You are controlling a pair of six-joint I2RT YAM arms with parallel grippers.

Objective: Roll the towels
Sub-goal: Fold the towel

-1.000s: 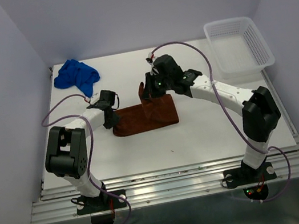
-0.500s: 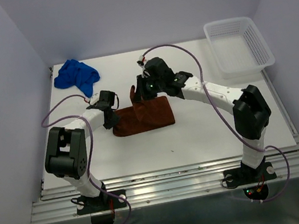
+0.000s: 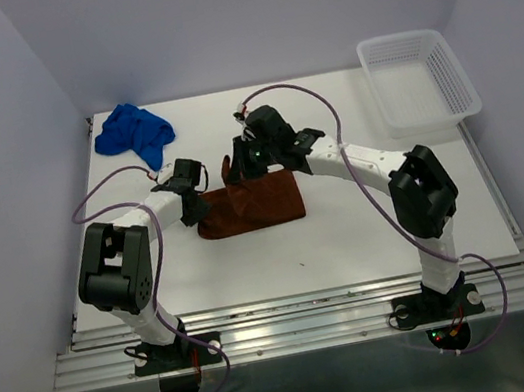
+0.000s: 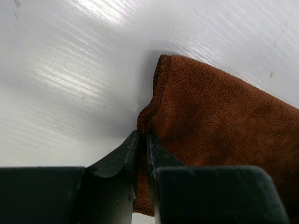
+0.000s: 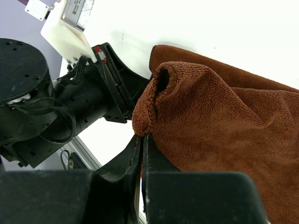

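One rust-brown towel [image 3: 256,205], its edges in left pincer [image 4: 144,136] and right pincer [image 5: 142,137].

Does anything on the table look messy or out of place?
Yes: the bright blue terry-cloth towel lies crumpled in a heap at the white table's far left corner, not spread flat.

The rust-brown towel [image 4: 224,121] is nubby matt terry cloth; the table [image 4: 70,70] smooth, glossy white.

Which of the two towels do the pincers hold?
The rust-brown towel, pinched by the left pincer and the right pincer; the blue towel lies crumpled, untouched, at the far left corner.
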